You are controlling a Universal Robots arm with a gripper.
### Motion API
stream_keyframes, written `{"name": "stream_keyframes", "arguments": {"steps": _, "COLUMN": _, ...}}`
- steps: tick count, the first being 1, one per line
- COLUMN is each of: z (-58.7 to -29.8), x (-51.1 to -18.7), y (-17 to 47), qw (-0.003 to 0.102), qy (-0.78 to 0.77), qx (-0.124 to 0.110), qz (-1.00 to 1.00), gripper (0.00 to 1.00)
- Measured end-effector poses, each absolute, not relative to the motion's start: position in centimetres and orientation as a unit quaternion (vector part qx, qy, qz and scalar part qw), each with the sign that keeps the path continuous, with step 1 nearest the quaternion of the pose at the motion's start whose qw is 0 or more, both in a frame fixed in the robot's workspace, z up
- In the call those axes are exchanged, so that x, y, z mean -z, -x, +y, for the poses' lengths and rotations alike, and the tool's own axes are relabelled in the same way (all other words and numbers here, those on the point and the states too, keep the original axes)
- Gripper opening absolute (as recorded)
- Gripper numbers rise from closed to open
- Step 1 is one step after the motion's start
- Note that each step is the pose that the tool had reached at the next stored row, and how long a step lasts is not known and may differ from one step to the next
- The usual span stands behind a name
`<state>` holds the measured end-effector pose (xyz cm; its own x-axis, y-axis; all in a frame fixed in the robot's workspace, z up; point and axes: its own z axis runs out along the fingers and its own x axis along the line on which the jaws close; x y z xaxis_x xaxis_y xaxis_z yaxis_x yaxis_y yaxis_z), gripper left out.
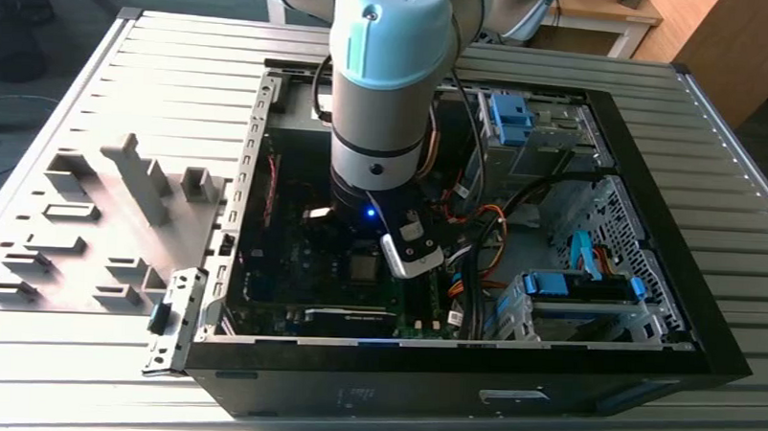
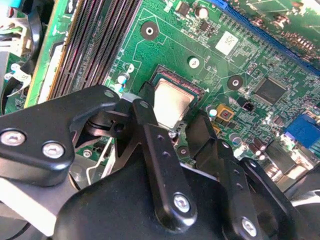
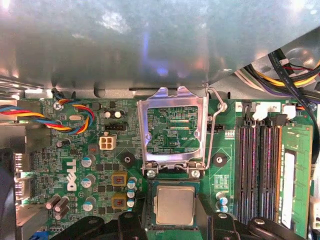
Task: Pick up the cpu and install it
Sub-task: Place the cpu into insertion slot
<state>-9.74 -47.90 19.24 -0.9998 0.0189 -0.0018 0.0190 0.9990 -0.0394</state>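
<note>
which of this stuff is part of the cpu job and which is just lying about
Job: cpu, open socket frame, hand, motherboard.
Lying about: memory slots, coloured wires, blue drive bays, grey parts tray.

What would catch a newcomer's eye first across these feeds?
In the exterior view, the big pale-blue arm reaches down into the open computer case. In both wrist views the silver cpu lies in its socket on the green motherboard, with the gripper right at it. Next to the socket, the metal retention frame stands hinged open.
</note>
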Motion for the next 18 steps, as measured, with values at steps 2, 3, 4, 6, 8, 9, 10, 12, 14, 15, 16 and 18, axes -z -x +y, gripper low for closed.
{"name": "stream_keyframes", "arguments": {"steps": 2, "z": -47.91, "x": -19.23, "y": 9.68, "qw": 0.001, "qy": -0.01, "qx": 0.02, "qz": 1.0, "gripper": 0.52}}
{"name": "stream_keyframes", "arguments": {"steps": 3, "z": -47.9, "x": -19.23, "y": 9.68, "qw": 0.001, "qy": -0.01, "qx": 0.02, "qz": 1.0, "gripper": 0.52}}
{"name": "stream_keyframes", "arguments": {"steps": 4, "z": -47.9, "x": -19.24, "y": 9.67, "qw": 0.001, "qy": -0.01, "qx": 0.02, "qz": 1.0, "gripper": 0.52}}
{"name": "stream_keyframes", "arguments": {"steps": 6, "z": -47.9, "x": -19.24, "y": 9.65, "qw": 0.001, "qy": -0.01, "qx": 0.02, "qz": 1.0, "gripper": 0.52}}
{"name": "stream_keyframes", "arguments": {"steps": 8, "z": -47.9, "x": -19.24, "y": 9.63, "qw": 0.001, "qy": -0.01, "qx": 0.02, "qz": 1.0, "gripper": 0.5}}
{"name": "stream_keyframes", "arguments": {"steps": 9, "z": -47.91, "x": -19.24, "y": 9.61, "qw": 0.001, "qy": -0.009, "qx": 0.02, "qz": 1.0, "gripper": 0.44}}
{"name": "stream_keyframes", "arguments": {"steps": 10, "z": -47.9, "x": -19.25, "y": 9.61, "qw": 0.001, "qy": -0.009, "qx": 0.02, "qz": 1.0, "gripper": 0.39}}
{"name": "stream_keyframes", "arguments": {"steps": 12, "z": -47.9, "x": -19.24, "y": 9.61, "qw": 0.001, "qy": -0.009, "qx": 0.02, "qz": 1.0, "gripper": 0.38}}
{"name": "stream_keyframes", "arguments": {"steps": 14, "z": -47.9, "x": -19.24, "y": 9.61, "qw": 0.001, "qy": -0.01, "qx": 0.02, "qz": 1.0, "gripper": 0.38}}
{"name": "stream_keyframes", "arguments": {"steps": 15, "z": -47.9, "x": -19.24, "y": 9.6, "qw": 0.001, "qy": -0.01, "qx": 0.02, "qz": 1.0, "gripper": 0.38}}
{"name": "stream_keyframes", "arguments": {"steps": 16, "z": -47.9, "x": -19.24, "y": 9.6, "qw": 0.001, "qy": -0.01, "qx": 0.02, "qz": 1.0, "gripper": 0.38}}
{"name": "stream_keyframes", "arguments": {"steps": 18, "z": -47.9, "x": -19.24, "y": 9.58, "qw": 0.001, "qy": -0.01, "qx": 0.02, "qz": 1.0, "gripper": 0.38}}
